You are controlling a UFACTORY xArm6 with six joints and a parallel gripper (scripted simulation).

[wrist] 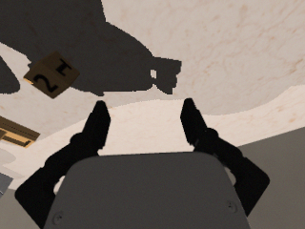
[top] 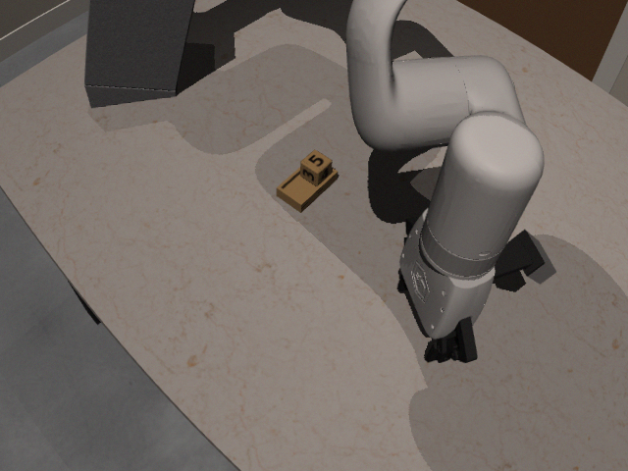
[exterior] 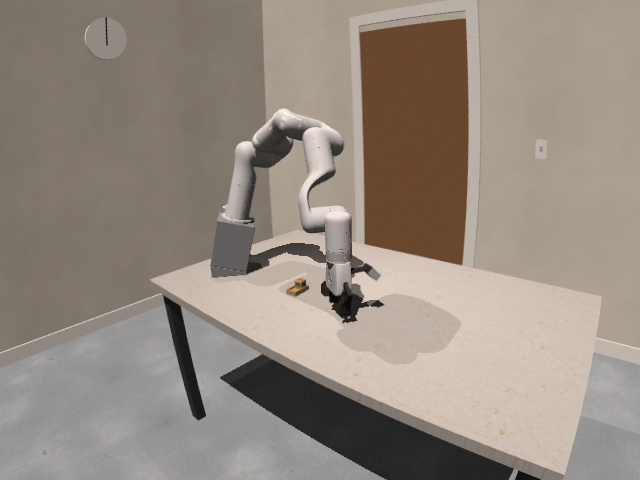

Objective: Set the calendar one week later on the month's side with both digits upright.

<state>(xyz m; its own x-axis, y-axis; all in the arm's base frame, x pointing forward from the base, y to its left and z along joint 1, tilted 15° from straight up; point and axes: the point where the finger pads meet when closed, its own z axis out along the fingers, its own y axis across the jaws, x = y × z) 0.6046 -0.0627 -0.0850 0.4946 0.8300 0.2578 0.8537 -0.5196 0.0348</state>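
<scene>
The gripper (wrist: 144, 116) is open with nothing between its black fingers, pointing down just above the table (top: 152, 284), well apart from the tray (top: 295, 193); the tray lies flat on the table with one cube (top: 315, 169) standing at its far end, showing 5 on top and 3 on the side toward the tray's bare floor; the other cube (wrist: 51, 74) lies out of the tray on the table, in the arm's shadow, ahead and left of the fingers in the wrist view, a 2 and another mark visible on its faces; a corner of the tray (wrist: 16, 134) shows below it at the left edge.
</scene>
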